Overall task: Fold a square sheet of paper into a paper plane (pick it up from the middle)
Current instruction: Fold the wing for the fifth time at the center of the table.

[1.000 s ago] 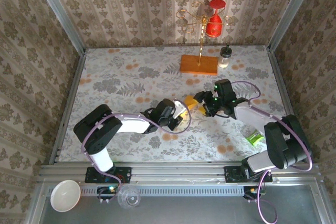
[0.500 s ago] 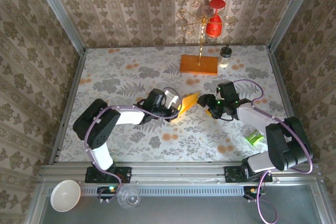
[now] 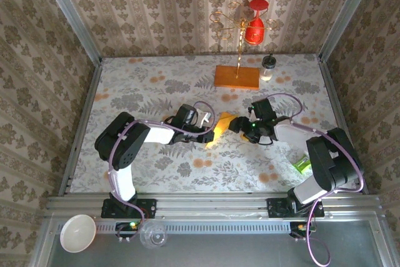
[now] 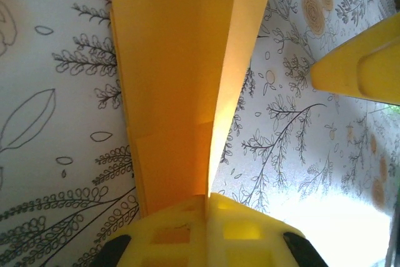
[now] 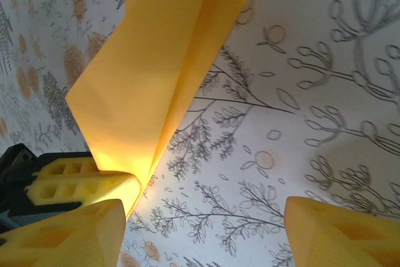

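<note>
The orange-yellow sheet of paper (image 3: 221,123), folded along a centre crease into a long narrow wedge, is raised off the floral worktop (image 3: 137,92). It sits on the arm-base side of the brown-orange wooden block with the gold wire stand (image 3: 237,77), well apart from it. The left fingers (image 4: 175,236) are clamped on one end of the fold, and the crease runs straight out from between them. The right wrist view shows that same yellow pair (image 5: 75,182) pinching the paper's lower tip. The right fingers (image 5: 62,236) are spread wide with nothing between them. One of them (image 4: 362,67) is near the fold, with bare worktop between it and the paper. A small dark-capped glass jar (image 3: 267,67) stands just beside the block's end on the right arm's side.
</note>
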`<state>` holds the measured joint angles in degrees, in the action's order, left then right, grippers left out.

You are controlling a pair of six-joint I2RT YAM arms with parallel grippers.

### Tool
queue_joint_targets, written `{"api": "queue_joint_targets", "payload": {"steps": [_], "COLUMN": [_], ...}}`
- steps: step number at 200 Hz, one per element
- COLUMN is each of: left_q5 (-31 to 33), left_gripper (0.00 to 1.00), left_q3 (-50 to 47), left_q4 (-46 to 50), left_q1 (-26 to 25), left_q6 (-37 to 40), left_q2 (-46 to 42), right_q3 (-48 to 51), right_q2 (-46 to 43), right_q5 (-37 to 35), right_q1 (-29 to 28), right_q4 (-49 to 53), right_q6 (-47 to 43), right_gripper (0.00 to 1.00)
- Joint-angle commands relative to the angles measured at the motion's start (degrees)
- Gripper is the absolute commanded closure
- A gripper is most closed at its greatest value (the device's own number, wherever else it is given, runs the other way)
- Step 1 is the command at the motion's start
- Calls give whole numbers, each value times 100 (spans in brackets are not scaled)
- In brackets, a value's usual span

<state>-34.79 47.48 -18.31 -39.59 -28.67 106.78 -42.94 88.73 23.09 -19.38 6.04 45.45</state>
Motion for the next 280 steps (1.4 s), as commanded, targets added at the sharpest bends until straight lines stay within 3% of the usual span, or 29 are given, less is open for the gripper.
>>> {"api": "queue_joint_targets", "payload": {"steps": [1,87,164,233,280], "left_q5": [-369,-808,-960,-942,-851], "left_gripper": [94,94,94,93,84], "left_q3": [147,99,176,132,70], "left_q4": [-24,-512,-502,-543,-440], "left_q1": [65,303,336,358,363], "left_q6": [-494,-1731,-2061,-2143,-2082], "left_q2": [47,200,402,458,395], "right_q3": [-259,-886,-1359,-1705,-2084], "right_q2": [167,974,1502,2008,2426], "right_q5": [-2,-266,-609,-1346,-1810], "right_q1": [-57,-250,-487,-624,-760], "right_q4": [-76,34,472,1208,1806], "right_q6": [-268,-239,-458,-379,-279], "right_gripper": [31,33,32,36,38]}}
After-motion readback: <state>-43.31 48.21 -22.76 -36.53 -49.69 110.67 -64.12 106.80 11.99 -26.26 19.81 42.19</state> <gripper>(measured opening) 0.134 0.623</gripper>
